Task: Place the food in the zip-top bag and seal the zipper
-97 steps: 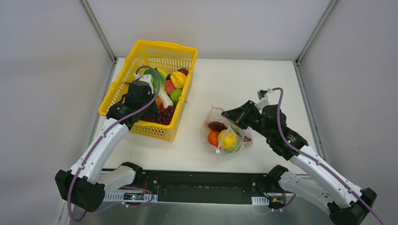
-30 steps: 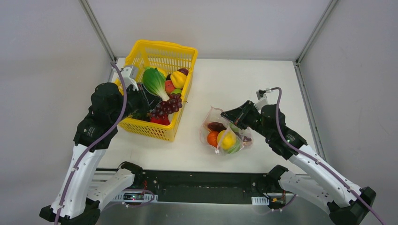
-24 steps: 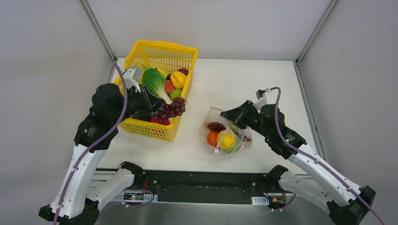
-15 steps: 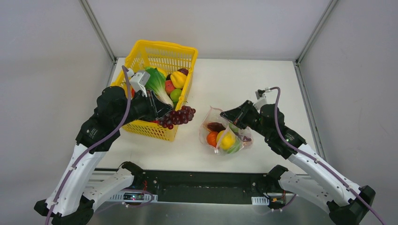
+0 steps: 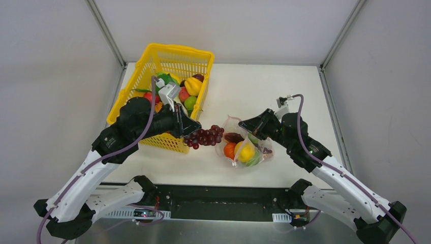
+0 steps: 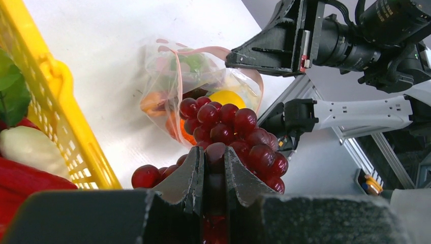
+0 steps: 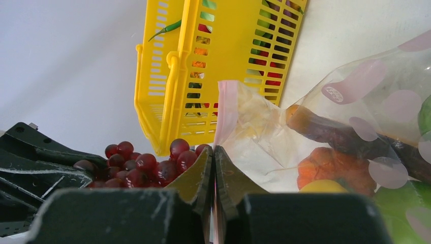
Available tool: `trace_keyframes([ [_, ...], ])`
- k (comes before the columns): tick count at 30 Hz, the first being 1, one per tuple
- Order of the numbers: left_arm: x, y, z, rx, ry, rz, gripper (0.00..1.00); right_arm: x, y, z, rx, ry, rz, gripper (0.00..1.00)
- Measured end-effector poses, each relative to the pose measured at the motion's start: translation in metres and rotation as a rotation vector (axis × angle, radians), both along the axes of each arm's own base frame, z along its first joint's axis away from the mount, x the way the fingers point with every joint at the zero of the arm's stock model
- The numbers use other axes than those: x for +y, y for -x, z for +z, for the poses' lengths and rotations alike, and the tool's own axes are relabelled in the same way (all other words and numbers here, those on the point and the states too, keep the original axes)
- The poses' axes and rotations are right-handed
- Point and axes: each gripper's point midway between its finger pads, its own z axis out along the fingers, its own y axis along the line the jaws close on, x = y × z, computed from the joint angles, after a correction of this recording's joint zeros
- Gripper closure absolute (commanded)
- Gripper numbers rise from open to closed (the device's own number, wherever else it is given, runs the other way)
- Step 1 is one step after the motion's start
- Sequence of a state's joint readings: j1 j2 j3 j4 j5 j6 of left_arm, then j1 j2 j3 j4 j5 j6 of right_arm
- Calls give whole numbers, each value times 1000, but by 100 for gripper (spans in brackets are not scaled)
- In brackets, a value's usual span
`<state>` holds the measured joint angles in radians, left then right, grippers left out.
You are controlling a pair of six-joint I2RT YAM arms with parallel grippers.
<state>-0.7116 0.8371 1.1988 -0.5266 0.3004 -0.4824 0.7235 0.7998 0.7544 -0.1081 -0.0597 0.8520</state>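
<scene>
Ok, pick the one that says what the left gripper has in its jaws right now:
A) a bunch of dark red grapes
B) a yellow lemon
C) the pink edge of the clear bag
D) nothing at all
A: in the left wrist view the left gripper is shut on the grapes, holding the bunch between the yellow basket and the zip-top bag.

bright, even overhead light; soft faint shadows on the white table (image 5: 264,86). top view sharp. left end effector (image 6: 214,150) and right end effector (image 7: 213,148) blur up close; grapes (image 6: 228,127) and zip-top bag (image 6: 162,66) glint.
</scene>
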Motion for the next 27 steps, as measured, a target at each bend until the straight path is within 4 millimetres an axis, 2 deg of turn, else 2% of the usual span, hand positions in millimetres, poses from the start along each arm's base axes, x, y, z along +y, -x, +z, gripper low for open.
trace_keyframes([
  [12, -43, 6, -20, 39, -19, -89, 100, 0, 0, 0, -1, 1, -3, 94],
  [27, -72, -9, -57, 78, -59, -62, 100, -1, -2, 0, -2, 2, -11, 94],
])
